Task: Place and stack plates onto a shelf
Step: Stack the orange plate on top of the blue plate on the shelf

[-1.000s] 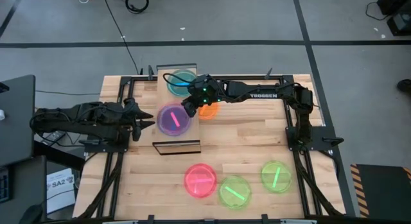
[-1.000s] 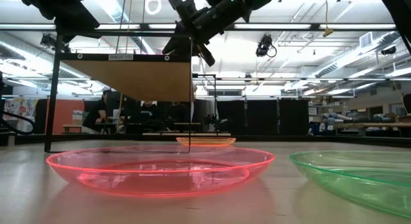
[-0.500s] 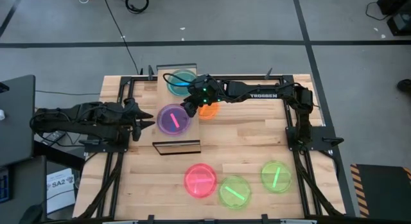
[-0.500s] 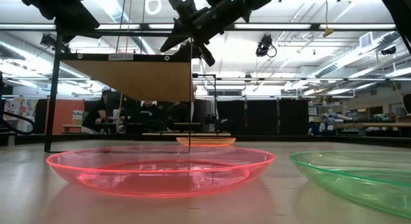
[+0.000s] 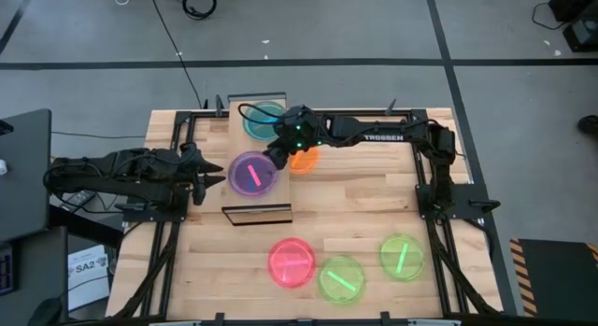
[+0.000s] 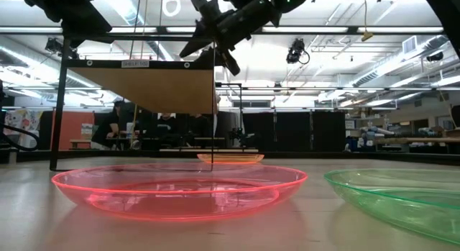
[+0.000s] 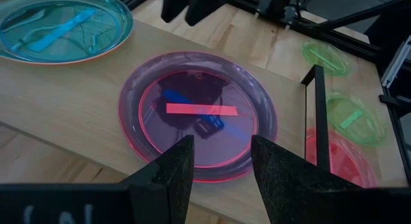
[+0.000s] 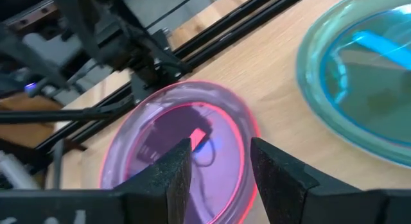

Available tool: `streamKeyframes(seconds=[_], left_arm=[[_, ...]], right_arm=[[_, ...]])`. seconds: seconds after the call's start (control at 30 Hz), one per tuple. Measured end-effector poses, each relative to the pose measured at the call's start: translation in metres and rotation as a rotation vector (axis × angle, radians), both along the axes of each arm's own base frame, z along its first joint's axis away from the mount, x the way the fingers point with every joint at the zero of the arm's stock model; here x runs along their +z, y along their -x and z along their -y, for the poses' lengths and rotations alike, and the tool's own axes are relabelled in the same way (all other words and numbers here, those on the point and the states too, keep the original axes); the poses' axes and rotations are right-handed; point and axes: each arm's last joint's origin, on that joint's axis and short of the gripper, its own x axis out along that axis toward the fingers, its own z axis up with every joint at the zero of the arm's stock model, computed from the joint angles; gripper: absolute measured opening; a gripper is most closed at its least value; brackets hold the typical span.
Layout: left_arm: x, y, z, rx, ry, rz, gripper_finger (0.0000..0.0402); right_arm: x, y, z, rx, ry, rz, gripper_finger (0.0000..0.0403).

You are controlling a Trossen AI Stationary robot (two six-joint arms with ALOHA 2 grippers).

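Observation:
The shelf [image 5: 259, 206] stands left of the table's middle. Two lots of plates lie flat on it: a teal plate [image 5: 263, 120] at its far end, and a purple-looking stack with a pink rim [image 5: 250, 175] at its middle [image 7: 199, 115] [image 8: 180, 144]. My right gripper [image 5: 277, 155] [image 8: 219, 165] hovers open just above the stack's right rim, touching nothing. My left gripper [image 5: 218, 177] [image 7: 220, 161] waits open at shelf height, left of the stack. An orange plate [image 5: 305, 161] lies on the table right of the shelf.
A pink plate [image 5: 291, 262] and two green plates [image 5: 342, 278] [image 5: 402, 256] lie on the table's near part, right of the shelf's near end. In the low view the shelf board [image 6: 154, 89] stands raised on its dark frame. Bare wood lies between the orange plate and the near plates.
My right gripper has opened wider above the purple stack, staying at the same height. The plates and my left arm have kept still.

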Motion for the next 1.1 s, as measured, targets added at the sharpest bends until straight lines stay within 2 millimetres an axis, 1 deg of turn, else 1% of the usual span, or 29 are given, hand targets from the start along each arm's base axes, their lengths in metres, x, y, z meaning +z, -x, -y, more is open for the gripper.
streamKeyframes(seconds=[0.1,0.27,0.33,0.4,0.63,0.93,1.03,1.1], left_arm=[[0.0,0.0,0.0,0.001,-0.001,0.0,0.016],[0.0,0.0,0.0,0.002,-0.001,0.001,0.016],[0.0,0.0,0.0,0.001,-0.001,0.001,0.016],[0.0,0.0,0.0,0.0,-0.004,0.0,0.016],[0.0,0.0,0.0,0.001,-0.003,0.001,0.016],[0.0,0.0,0.0,0.001,-0.002,0.001,0.016],[0.0,0.0,0.0,0.002,-0.001,0.001,0.016],[0.0,0.0,0.0,0.002,-0.001,0.001,0.016]], right_arm=[[0.001,0.002,0.006,0.042,-0.035,0.008,0.0166],[0.01,0.011,0.015,0.034,-0.043,0.013,0.0166],[0.014,0.018,0.017,0.034,-0.033,-0.008,0.0166],[0.023,0.025,0.017,0.033,-0.016,-0.016,0.0166],[0.06,0.067,0.01,-0.06,0.125,-0.109,0.0165],[0.108,0.126,-0.009,-0.163,0.212,-0.137,0.0165],[0.12,0.142,-0.017,-0.19,0.241,-0.129,0.0165],[0.123,0.153,-0.022,-0.205,0.257,-0.121,0.0165]])
